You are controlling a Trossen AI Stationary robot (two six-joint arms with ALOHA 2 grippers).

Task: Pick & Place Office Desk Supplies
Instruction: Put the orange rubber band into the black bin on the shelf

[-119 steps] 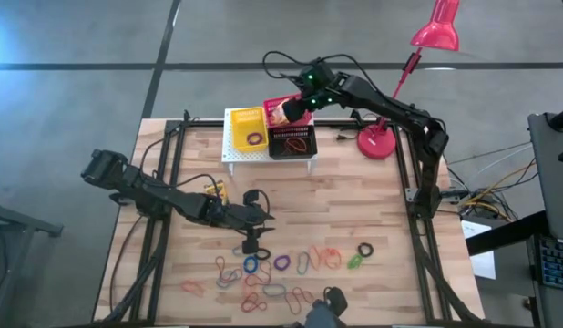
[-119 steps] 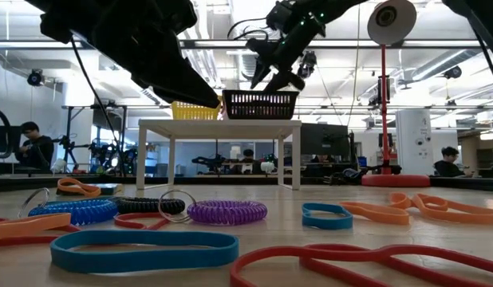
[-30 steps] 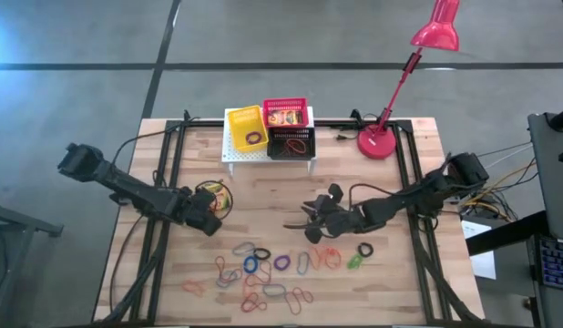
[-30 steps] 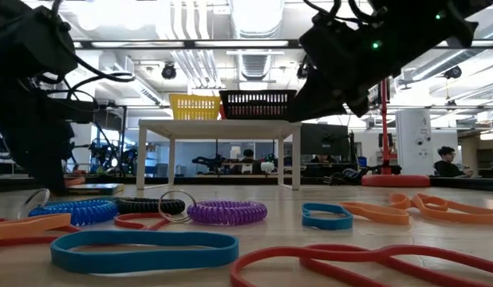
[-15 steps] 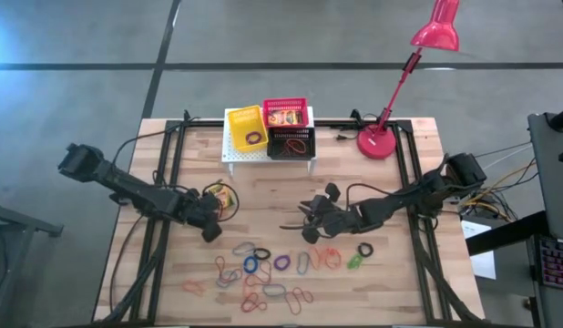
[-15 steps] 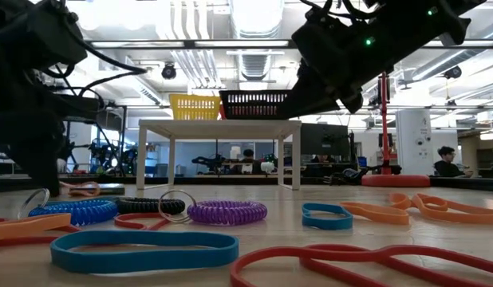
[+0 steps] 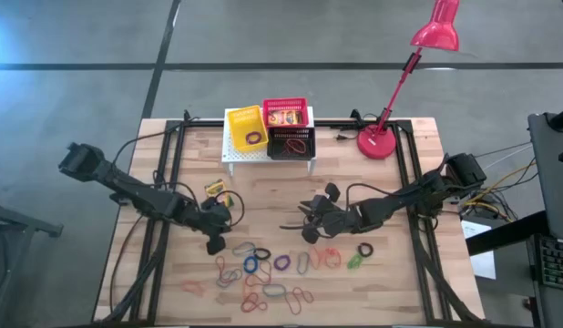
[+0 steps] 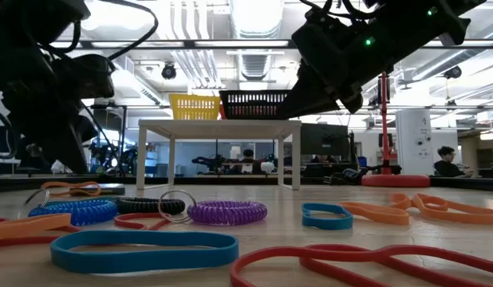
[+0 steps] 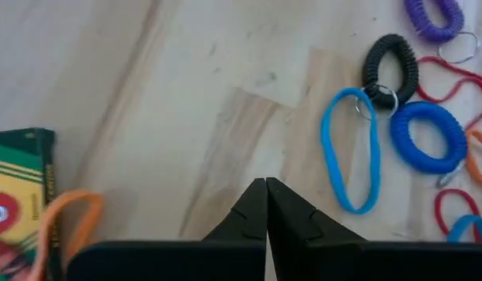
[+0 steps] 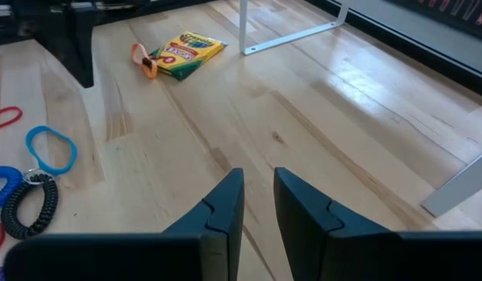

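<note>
Many elastic loops (image 7: 272, 271) in red, orange, blue, purple, green and black lie flat on the near half of the wooden table; the low view shows a blue band (image 8: 143, 249) and a purple coil (image 8: 226, 211). A yellow-green crayon box (image 7: 215, 187) lies flat at mid-left with an orange loop (image 9: 69, 222) beside it. My left gripper (image 7: 215, 242) is shut with nothing in it, above bare wood (image 9: 266, 183) between the box and the loops. My right gripper (image 7: 291, 223) hovers at mid-table, pointing left, with its fingers (image 10: 259, 181) a narrow gap apart and nothing between them.
At the far middle, a white stand (image 7: 263, 157) carries a yellow basket (image 7: 245, 128) with one loop, a red basket (image 7: 287, 114) with a crayon box and a black basket (image 7: 293, 142) with red loops. A red desk lamp (image 7: 380, 141) stands at the far right.
My left gripper has moved toward the table's left, ending between the crayon box and the loops. My right gripper has moved a long way from over the baskets down to mid-table.
</note>
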